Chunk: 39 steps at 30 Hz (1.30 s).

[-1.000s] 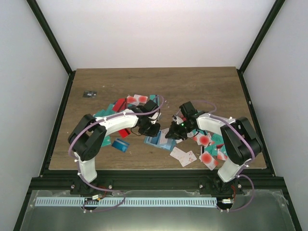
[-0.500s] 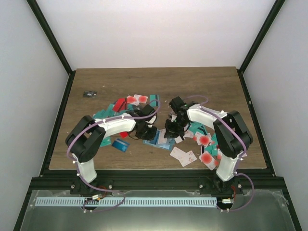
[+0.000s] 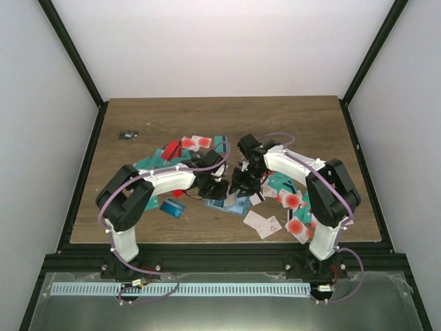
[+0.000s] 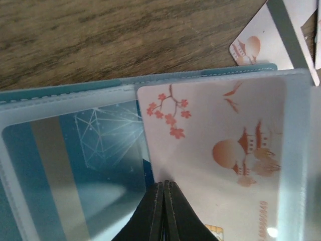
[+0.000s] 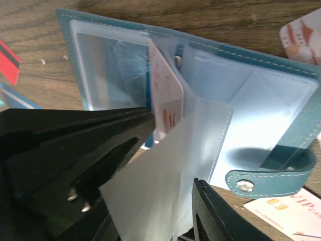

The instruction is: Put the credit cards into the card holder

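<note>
I get one high view from behind looking down over the whole tabletop (image 3: 289, 117), and both wrist views pressed close against the same open card holder (image 5: 261, 125).

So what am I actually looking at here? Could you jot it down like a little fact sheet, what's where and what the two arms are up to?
setting: two arms meeting over a wooden table
card holder: lying open, clear pockets facing up
in its pockets: a white blossom card beside a blue card
left fingers: shut, tips on the pocket plastic
right fingers: apart, a clear pocket leaf raised between them
loose cards: many scattered around the holder
not clear: whether the left fingers pinch the plastic
</note>
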{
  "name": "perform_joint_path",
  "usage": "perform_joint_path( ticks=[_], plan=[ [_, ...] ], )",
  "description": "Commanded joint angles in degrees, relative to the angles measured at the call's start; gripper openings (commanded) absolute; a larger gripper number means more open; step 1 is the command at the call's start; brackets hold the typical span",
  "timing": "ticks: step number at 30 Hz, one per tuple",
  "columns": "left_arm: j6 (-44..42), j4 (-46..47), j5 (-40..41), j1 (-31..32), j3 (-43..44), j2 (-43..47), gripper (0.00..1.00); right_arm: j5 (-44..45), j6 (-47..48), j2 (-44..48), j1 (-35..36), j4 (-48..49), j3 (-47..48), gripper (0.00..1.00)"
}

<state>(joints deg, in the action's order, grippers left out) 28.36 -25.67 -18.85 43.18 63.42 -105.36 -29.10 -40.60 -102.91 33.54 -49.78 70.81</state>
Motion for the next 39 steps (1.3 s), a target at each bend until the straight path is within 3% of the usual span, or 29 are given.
perform_joint_path(
  ticks=[1,11,23,32,39],
  plan=[
    [0.25,2.31,-1.73,0.03,-1.41,-1.25,0.04,-1.73,-1.94,0.17,1.19,-0.02,2.66,0.35],
    [2.22,4.37,-3.77,-3.03,-6.81,4.14,0.04,-2.67,-2.44,-2.19,2.7,0.54,4.4,0.37],
    [3.47,8.71,-7.42,-5.3,-10.98,5.04,0.04,-1.92,-2.07,-4.1,3.81,-1.67,9.4,0.49],
    [4.32,2.36,-4.06,-8.21,-11.06,11.81,0.04,-5.44,-3.76,-4.95,4.36,1.49,10.92,0.5],
    [3.28,-2.09,-1.68,-13.0,-16.03,18.28,0.06,-7.24,-4.21,-9.14,6.09,3.11,14.87,0.5]
  ],
)
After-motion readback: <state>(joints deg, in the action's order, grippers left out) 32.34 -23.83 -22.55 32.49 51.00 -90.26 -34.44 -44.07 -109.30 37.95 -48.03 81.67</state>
